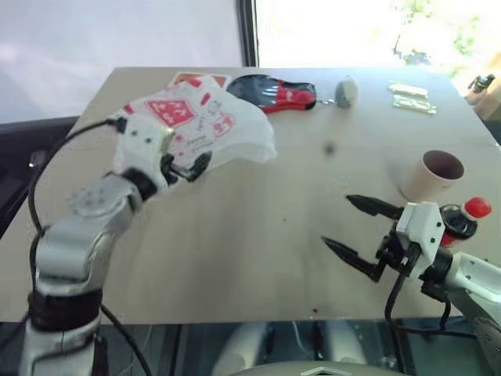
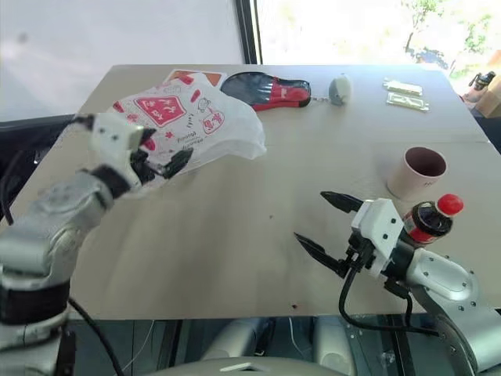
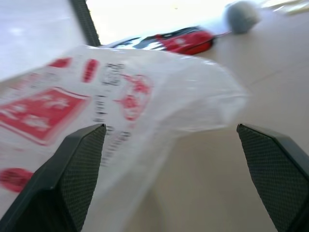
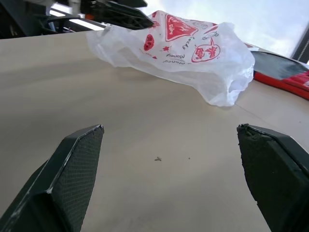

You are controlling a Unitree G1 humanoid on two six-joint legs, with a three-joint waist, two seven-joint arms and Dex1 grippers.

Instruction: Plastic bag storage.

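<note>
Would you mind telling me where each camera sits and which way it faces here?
Head stereo pair: looks forward and down over the table; both arms show, with left gripper and right gripper.
Left wrist: looks along its open fingers at the plastic bag.
Right wrist: looks along its open fingers across the table to the bag.
Shared: all views show the bag.

Right tool [image 4: 169, 179] gaping over a desk [image 4: 145, 145]; the bag [image 4: 183, 53] lies beyond, left tool [image 4: 116, 12] beside it.

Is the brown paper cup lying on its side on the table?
No, the brown paper cup stands upright with its open mouth facing up, beside the red-capped dark bottle.
</note>
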